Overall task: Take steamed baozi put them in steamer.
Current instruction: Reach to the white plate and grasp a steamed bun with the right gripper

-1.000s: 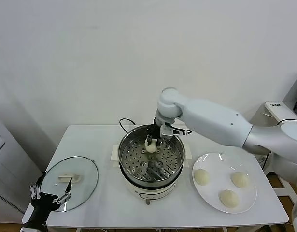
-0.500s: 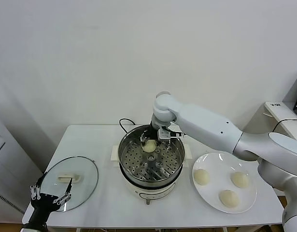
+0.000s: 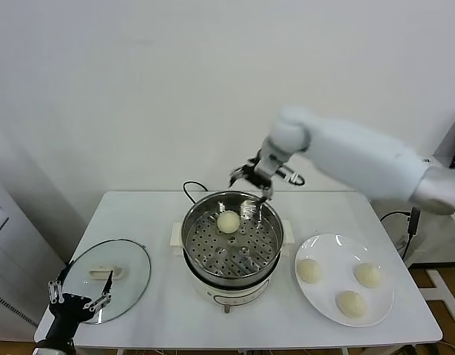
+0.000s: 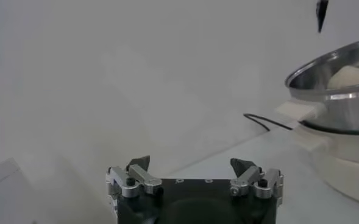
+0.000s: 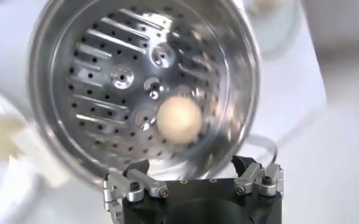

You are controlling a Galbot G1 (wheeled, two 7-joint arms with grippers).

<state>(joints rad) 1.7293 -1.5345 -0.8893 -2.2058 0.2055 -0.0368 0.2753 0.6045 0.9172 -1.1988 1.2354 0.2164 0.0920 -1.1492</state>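
The steel steamer [image 3: 232, 244] stands mid-table on its cream base. One pale baozi [image 3: 227, 221] lies on its perforated tray at the far side; it also shows in the right wrist view [image 5: 179, 119]. Three more baozi [image 3: 309, 271] [image 3: 368, 274] [image 3: 351, 303] lie on the white plate [image 3: 323, 292] to the right. My right gripper [image 3: 251, 177] is open and empty, raised above the steamer's far rim. My left gripper [image 3: 78, 302] is open and empty, raised above the table's front left corner by the lid.
A glass lid [image 3: 109, 279] with a white handle lies flat on the table's left side. A black cord [image 3: 191, 188] runs behind the steamer. A wall stands close behind the table. The steamer [image 4: 337, 79] shows far off in the left wrist view.
My right gripper let go of the baozi inside the steamer and rose up and to the right, above the rim. The baozi now rests on the tray. The left arm has not moved.
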